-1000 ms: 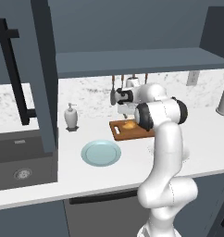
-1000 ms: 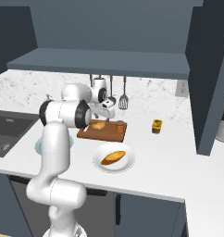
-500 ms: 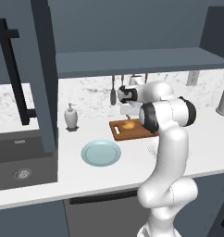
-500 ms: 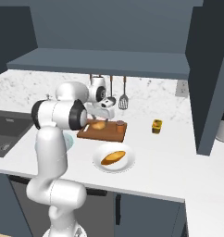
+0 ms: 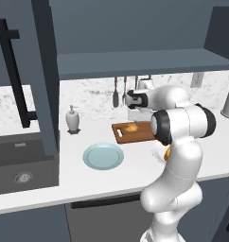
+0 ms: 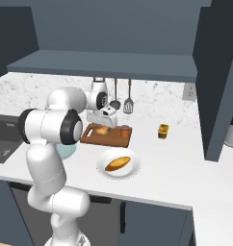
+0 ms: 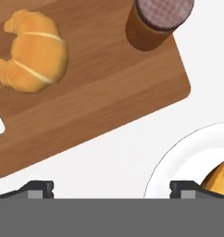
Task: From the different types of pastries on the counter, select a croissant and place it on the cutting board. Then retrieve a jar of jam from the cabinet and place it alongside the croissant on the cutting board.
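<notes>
Sharing the cutting board [image 7: 109,88]: croissant [image 7: 33,51]; jar of jam [image 7: 155,21].

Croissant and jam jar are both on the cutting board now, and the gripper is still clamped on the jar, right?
Not quite. The croissant and jam jar are both on the cutting board, but the gripper is open and empty, clear of the jar. The hand view shows it.
</notes>
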